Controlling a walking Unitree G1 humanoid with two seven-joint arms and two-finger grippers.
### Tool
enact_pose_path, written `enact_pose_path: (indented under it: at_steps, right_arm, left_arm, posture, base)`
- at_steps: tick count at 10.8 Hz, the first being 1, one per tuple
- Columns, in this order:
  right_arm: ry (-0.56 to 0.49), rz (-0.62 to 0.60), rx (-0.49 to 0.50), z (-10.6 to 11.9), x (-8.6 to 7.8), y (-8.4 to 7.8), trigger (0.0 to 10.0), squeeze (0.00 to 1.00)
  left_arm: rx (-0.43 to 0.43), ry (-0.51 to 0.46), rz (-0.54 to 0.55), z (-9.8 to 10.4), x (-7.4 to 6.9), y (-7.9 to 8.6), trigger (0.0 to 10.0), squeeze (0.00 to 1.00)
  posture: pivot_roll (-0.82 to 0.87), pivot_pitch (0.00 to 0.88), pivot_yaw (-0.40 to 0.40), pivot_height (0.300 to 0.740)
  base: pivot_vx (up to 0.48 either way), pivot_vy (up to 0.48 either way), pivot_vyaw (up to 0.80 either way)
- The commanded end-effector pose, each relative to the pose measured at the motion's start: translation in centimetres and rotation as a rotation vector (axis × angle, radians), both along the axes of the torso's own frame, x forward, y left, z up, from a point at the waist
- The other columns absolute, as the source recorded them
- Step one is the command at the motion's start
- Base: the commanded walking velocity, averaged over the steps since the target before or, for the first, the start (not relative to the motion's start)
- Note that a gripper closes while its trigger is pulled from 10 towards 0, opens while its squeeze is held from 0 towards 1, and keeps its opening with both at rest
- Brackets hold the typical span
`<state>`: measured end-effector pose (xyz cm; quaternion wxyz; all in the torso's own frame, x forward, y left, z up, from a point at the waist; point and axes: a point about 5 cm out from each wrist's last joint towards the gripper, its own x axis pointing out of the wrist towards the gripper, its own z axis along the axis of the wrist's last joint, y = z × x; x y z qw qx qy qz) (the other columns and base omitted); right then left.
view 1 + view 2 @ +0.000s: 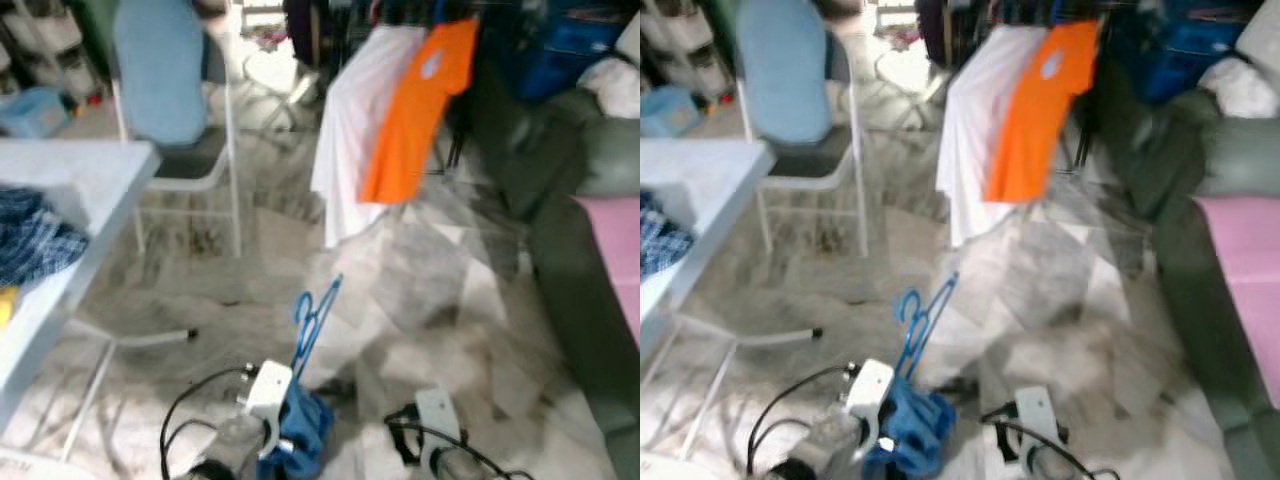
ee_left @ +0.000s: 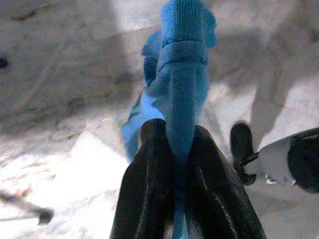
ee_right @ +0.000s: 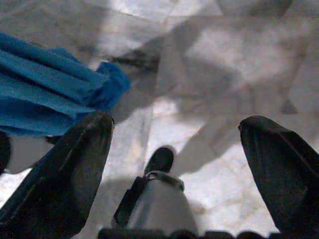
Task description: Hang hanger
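Observation:
A blue plastic hanger [image 1: 315,320] carrying a bunched blue garment [image 1: 305,435] sticks up and forward from my left arm, low over the marble floor. In the left wrist view my left gripper [image 2: 177,132] is shut on the blue cloth and hanger, one black finger [image 2: 147,184] on each side. My right gripper [image 3: 177,122] is open beside it, nothing between its fingers, with the blue garment [image 3: 45,94] off to one side. Ahead, a white shirt [image 1: 355,130] and an orange shirt [image 1: 415,110] hang from a clothes rack.
A folding chair [image 1: 170,90] with a light-blue back stands ahead on the left, beside a white table [image 1: 85,175] holding blue checked cloth. A dark sofa [image 1: 575,250] with a pink cover lines the right side. Marble floor [image 1: 430,290] lies between me and the rack.

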<state>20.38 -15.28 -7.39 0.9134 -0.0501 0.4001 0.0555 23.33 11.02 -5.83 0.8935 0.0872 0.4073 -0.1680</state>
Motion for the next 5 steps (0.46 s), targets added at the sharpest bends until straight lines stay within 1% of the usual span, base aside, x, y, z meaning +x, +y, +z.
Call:
enact_pose_path:
  at_steps: [1,5]
  right_arm:
    - [0.010,-0.013,0.011,-0.19,-0.33,0.12,10.0,0.00]
    - [0.006,-0.002,0.001,-0.08,-0.12,0.06,10.0,0.00]
  left_arm:
    - [0.016,0.000,-0.012,0.03,0.07,-0.11,10.0,0.00]
    - [0.032,0.012,-0.027,-0.42,-0.68,-0.35,10.0,0.00]
  posture:
    - [-0.15,0.131,0.058,0.740]
    - [-0.14,0.124,0.052,0.740]
  base:
    - [0.000,0.000,0.42]
    - [0.000,0.000,0.00]
